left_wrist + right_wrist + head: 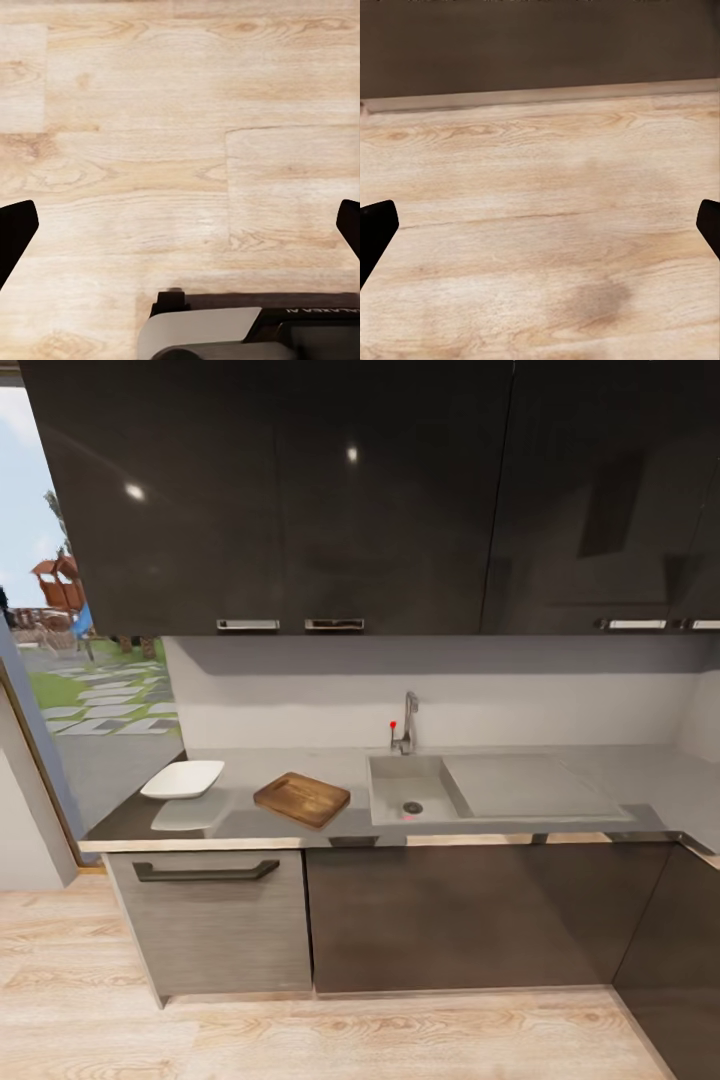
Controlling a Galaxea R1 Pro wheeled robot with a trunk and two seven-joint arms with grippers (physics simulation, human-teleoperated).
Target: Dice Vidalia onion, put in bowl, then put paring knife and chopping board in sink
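The grey countertop (pixel 250 822) runs across the head view. On it a white square bowl (pixel 182 779) stands at the left, and a brown chopping board (pixel 302 798) lies to its right. Further right is the sink (pixel 392 778) with its drain (pixel 413 808) and tap (pixel 407 725). A faint pinkish speck (pixel 405 817) at the basin's near wall may be the Vidalia onion; it is too small to tell. The paring knife is hidden or out of view. My left gripper (pixel 180 232) and right gripper (pixel 540 232) are open over the wood floor, holding nothing.
Dark wall cabinets (pixel 300 500) hang above the counter. Below it are dark base cabinets (pixel 450 920) and a drawer with a bar handle (pixel 205 871). An opening to a garden (pixel 90 690) is at the left. My base (pixel 225 334) shows in the left wrist view.
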